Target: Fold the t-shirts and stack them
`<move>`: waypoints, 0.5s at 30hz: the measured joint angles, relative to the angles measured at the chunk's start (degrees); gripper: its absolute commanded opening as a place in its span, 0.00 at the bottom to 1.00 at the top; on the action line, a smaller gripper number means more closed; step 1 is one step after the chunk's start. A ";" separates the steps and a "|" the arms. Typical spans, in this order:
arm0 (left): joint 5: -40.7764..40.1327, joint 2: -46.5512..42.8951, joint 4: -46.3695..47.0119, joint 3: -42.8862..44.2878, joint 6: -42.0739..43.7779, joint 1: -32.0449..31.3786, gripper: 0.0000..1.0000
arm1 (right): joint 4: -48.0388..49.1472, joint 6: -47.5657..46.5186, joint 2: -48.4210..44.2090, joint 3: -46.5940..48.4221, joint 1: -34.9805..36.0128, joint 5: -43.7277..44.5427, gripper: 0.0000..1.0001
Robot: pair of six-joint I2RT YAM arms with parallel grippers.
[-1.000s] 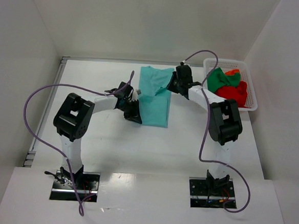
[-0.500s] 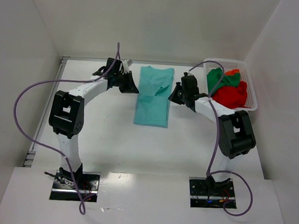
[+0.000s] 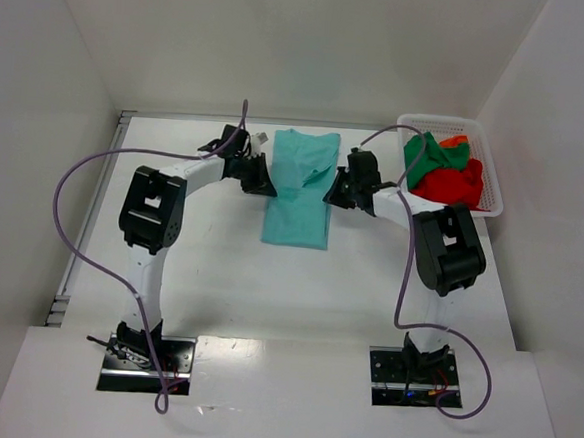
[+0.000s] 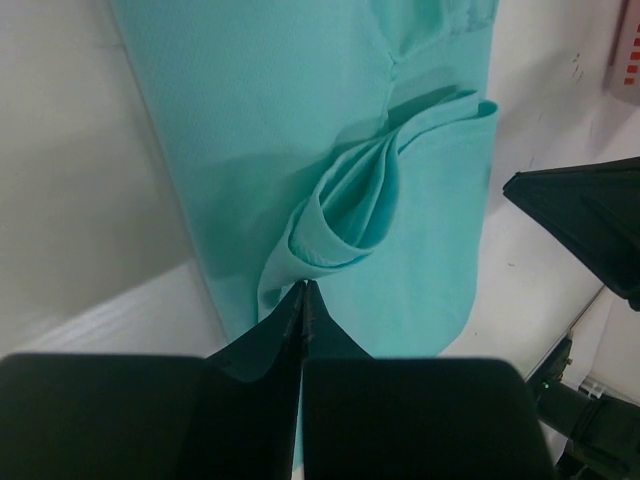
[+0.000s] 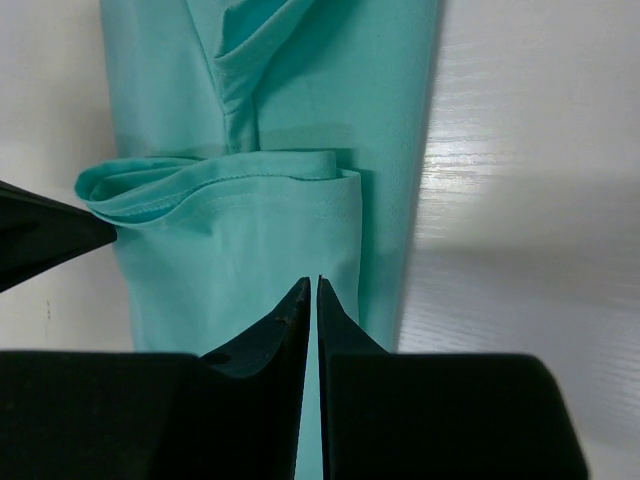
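A teal t-shirt (image 3: 299, 194), folded into a long strip running from 12 to 6 o'clock, lies flat on the tabletop (image 3: 219, 264) between the arms, with a loose sleeve fold bunched across its middle. The left claw (image 3: 269, 187) is fully closed, its tips at the strip's 9 o'clock edge. The right claw (image 3: 330, 199) is drawn almost together at the 3 o'clock edge; whether either pinches cloth I cannot tell. At 2 o'clock a white basket (image 3: 439, 122) holds a dark green t-shirt (image 3: 425, 153), a red t-shirt (image 3: 455, 183) and an orange t-shirt (image 3: 456, 141).
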 measured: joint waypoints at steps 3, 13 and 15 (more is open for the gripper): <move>-0.04 1.73 0.44 1.44 -0.11 0.00 0.00 | -0.07 -0.24 1.84 1.11 0.00 -0.33 0.11; -2.14 5.14 0.87 4.61 -0.26 0.00 0.01 | -0.33 -1.33 4.24 2.62 0.00 -0.44 0.11; -2.43 5.33 0.83 4.72 -0.26 0.00 0.07 | -0.35 -1.57 4.37 2.73 0.00 -0.15 0.11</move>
